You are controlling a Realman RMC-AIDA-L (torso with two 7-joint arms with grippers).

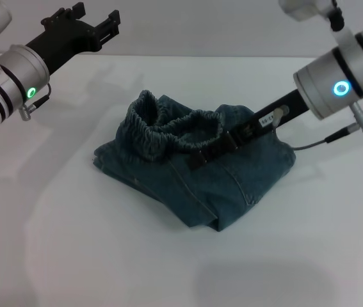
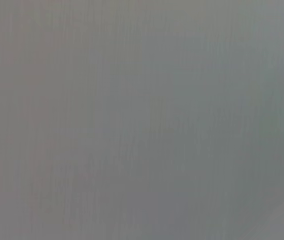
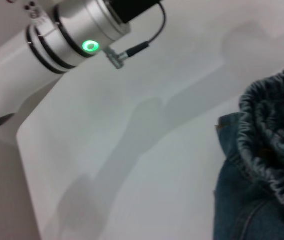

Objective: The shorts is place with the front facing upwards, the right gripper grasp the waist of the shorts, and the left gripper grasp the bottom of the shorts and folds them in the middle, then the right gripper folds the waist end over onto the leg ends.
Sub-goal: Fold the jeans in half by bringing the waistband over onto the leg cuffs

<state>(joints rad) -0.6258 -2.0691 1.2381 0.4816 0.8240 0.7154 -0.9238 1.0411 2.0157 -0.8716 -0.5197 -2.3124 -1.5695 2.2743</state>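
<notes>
**Second fold under way, waist end not yet held by the right gripper**

The shorts lie bunched near the middle of the white table, already doubled lengthwise as far as one can judge. The last fold looks in progress: the gathered waistband stands raised and curled over the denim, not yet laid flat on the leg ends, which are hidden under the pile. The right gripper reaches in from the right and is part open above the cloth just beside the waistband. What remains is to grasp the waist, set it down and release. The left gripper hangs raised at the far left, well apart from the shorts; its fingers are parted.
</notes>
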